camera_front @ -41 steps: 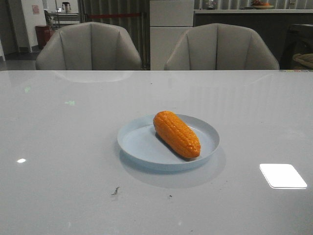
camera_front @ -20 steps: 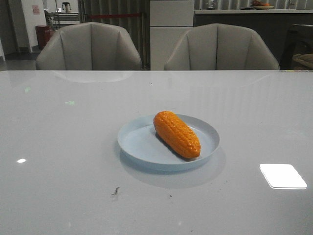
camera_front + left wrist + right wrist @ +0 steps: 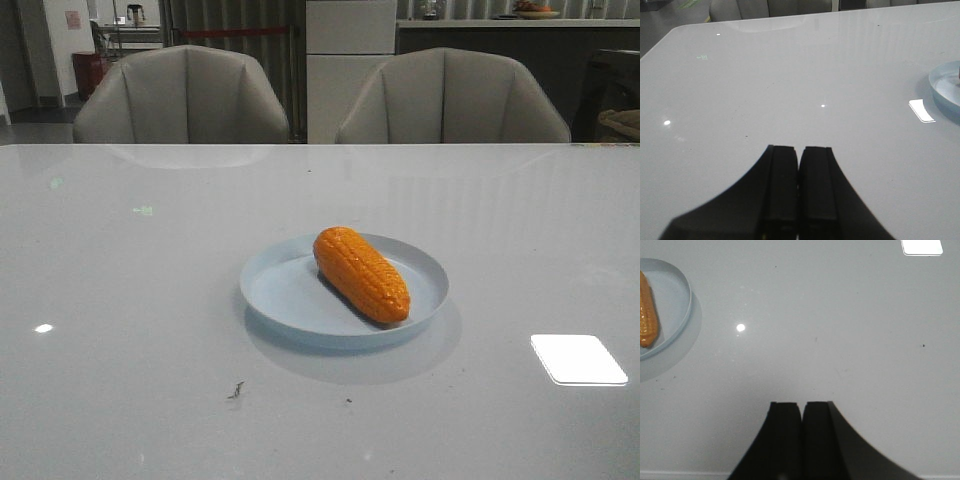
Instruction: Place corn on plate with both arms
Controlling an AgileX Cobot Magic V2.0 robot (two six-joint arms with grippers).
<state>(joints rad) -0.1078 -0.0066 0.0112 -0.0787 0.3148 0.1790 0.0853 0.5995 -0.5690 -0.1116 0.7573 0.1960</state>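
A: Lying slantwise inside the plate [image 3: 344, 290], the corn [image 3: 361, 273] rests on the right half of its floor, near tip close to the front rim. Contents otherwise?

B: Only the corn. The plate sits mid-worktop [image 3: 130, 330], bare surface on every side, far edge well beyond it.

A: Claws?

B: Left claw [image 3: 799, 165]: fingers pressed together, holding nothing, above bare worktop, plate rim off to one side. Right claw [image 3: 802, 412]: likewise closed and empty, well apart from the plate.
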